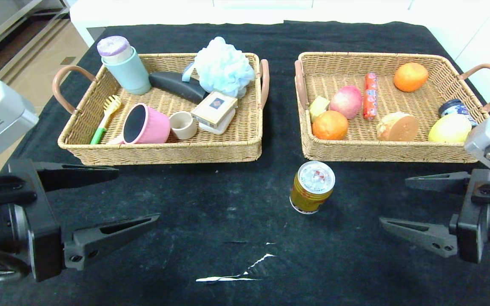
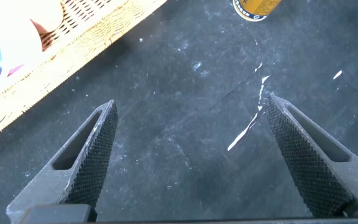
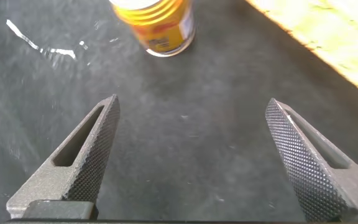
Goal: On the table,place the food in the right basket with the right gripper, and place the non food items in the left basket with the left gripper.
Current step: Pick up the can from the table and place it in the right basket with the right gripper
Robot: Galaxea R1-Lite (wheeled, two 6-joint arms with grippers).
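sorting looks nearly finished, judged from how things lie. the worktop, under its black cloth with a small white tear, carries only one loose item.

the left basket already holds the non-food: a pink saucepan on its side, the cream card box with its dark diamond mark, and beside them a pale blue tumbler, a blue bath puff, a dark curved piece, a small beige cup and a green-handled brush.

the right basket holds the food: the lemon in its near corner towards the robot's right, the brown tuber with its cut face showing, the sausage stick lying lengthwise, two oranges, a reddish fruit, and a small dark jar.

left to do, it seems, is the gold can, standing upright on the cloth just in front of the right basket, apart from its wall. being food, it belongs to the right arm.

the right claw hovers low at the robot's right, jaws spread wide and empty, with the can ahead of it in the right wrist view. the left claw is parked at the robot's left, likewise wide and holding nothing.
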